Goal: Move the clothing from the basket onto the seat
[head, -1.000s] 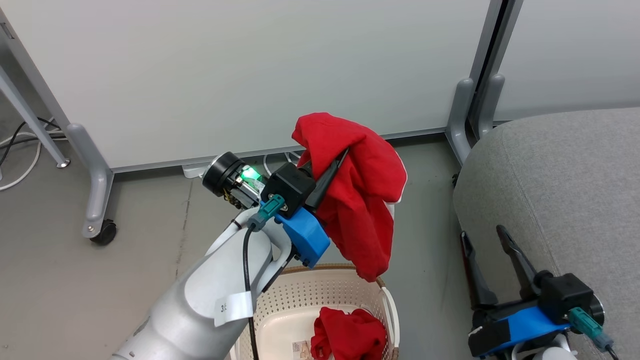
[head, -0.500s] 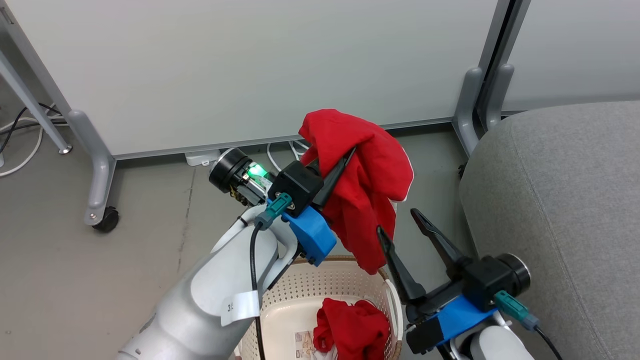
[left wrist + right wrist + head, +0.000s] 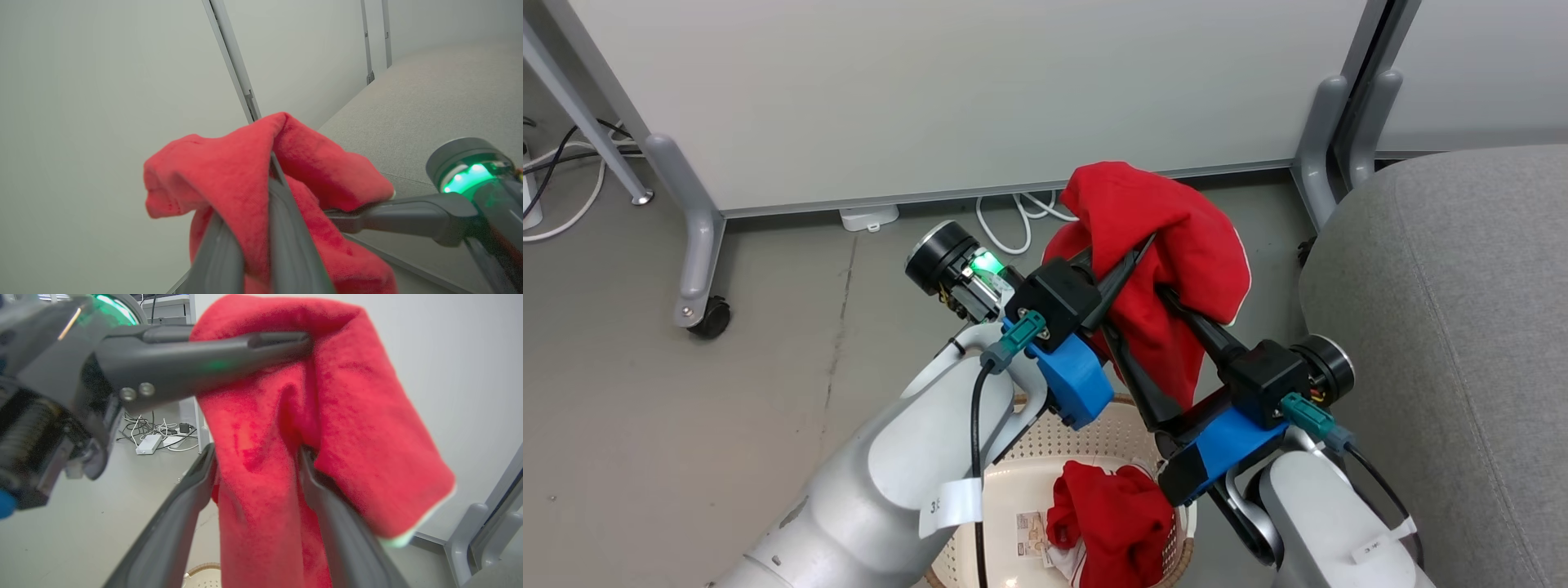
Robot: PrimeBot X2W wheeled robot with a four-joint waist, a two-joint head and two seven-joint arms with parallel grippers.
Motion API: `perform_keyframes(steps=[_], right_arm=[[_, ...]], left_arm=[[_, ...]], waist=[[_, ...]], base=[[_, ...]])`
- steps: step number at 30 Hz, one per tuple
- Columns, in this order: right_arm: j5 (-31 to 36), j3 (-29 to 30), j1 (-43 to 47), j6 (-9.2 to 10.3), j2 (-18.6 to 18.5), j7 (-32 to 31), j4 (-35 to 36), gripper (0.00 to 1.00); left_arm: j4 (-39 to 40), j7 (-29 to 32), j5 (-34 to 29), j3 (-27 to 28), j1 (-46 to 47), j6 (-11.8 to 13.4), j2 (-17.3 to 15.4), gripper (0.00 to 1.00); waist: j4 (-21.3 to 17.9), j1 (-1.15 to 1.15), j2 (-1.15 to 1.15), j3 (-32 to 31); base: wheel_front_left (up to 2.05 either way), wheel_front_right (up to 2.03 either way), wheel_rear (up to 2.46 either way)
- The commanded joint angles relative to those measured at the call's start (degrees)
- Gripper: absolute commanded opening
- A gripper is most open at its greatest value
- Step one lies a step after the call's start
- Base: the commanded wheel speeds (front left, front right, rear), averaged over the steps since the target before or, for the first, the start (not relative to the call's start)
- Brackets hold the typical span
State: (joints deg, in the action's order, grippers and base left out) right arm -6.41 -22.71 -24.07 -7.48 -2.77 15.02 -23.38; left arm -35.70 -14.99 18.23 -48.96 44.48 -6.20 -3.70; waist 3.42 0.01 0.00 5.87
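My left gripper [image 3: 1143, 245] is shut on a bright red garment [image 3: 1176, 237], holding it up above the basket [image 3: 1086, 441]. The cloth hangs over its fingers [image 3: 282, 212]. My right gripper [image 3: 1132, 306] is open, with one finger on each side of the hanging cloth [image 3: 261, 465]; the left gripper's finger [image 3: 204, 363] crosses above it. A second red garment [image 3: 1111, 523] lies bunched in the cream perforated basket beside a barcode label. The big grey seat [image 3: 1462, 327] stands at the right, close to both grippers.
A pale partition wall runs along the back on grey legs, with a castor [image 3: 712, 317] at the left and posts [image 3: 1319, 163] beside the seat. White cables [image 3: 1021, 220] and a power block [image 3: 870, 216] lie at its foot.
The camera has shifted a little. My right arm rose from the lower right by the seat up to the hanging garment, and its open fingers now straddle the cloth. The left gripper kept its hold.
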Motion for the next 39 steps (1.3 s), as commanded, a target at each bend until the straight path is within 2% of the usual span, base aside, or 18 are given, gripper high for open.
perform_keyframes(steps=[1,4,5,6,28,29,30,39], right_arm=[[-0.30,-0.08,-0.98,-0.03,-0.21,0.24,-0.52,1.00],[-0.51,-0.08,-2.48,-0.03,-0.20,0.23,-2.82,1.00],[-0.63,0.07,-2.86,-0.03,-0.20,0.23,-3.43,0.40],[-0.85,0.08,-3.18,-0.03,-0.20,0.24,-3.98,0.00],[-1.77,-0.39,-3.21,-0.03,-0.20,0.24,-3.53,0.00],[-1.75,-0.40,-3.23,-0.03,-0.20,0.24,-3.45,0.00],[-1.78,-0.39,-3.27,-0.03,-0.20,0.24,-3.39,0.00],[-1.95,0.23,-3.74,-0.03,-0.20,0.24,-3.20,0.00]], left_arm=[[0.28,-0.29,-0.04,-0.07,0.82,-0.19,-0.03,0.00],[0.61,-0.29,0.34,-0.66,1.17,-0.31,0.30,0.00],[0.69,-0.29,0.32,-0.76,1.32,-0.34,0.38,0.00],[0.71,-0.29,0.35,-0.86,1.43,-0.33,0.47,0.00],[-0.38,-0.29,0.62,-0.59,1.19,-0.41,0.78,0.00],[-0.33,-0.29,0.60,-0.50,1.21,-0.33,0.78,0.58],[-0.35,-0.29,0.54,-0.52,1.19,-0.24,0.79,1.00],[-0.55,-0.29,-0.10,-0.19,1.16,0.12,0.82,1.00]], waist=[[0.32,-0.01,0.00,0.25],[0.74,-0.01,0.00,0.52],[0.85,-0.01,0.00,0.57],[0.94,-0.01,0.00,0.61],[0.64,-0.01,0.00,0.59],[0.64,-0.01,0.00,0.63],[0.64,-0.01,0.00,0.68],[0.31,-0.01,0.00,1.25]], base=[[0.00,0.00,0.00],[0.00,0.00,0.00],[0.00,0.00,0.00],[0.00,0.00,0.00],[0.00,0.00,0.00],[0.00,0.00,0.00],[0.00,0.00,0.00],[0.00,0.00,0.00]])
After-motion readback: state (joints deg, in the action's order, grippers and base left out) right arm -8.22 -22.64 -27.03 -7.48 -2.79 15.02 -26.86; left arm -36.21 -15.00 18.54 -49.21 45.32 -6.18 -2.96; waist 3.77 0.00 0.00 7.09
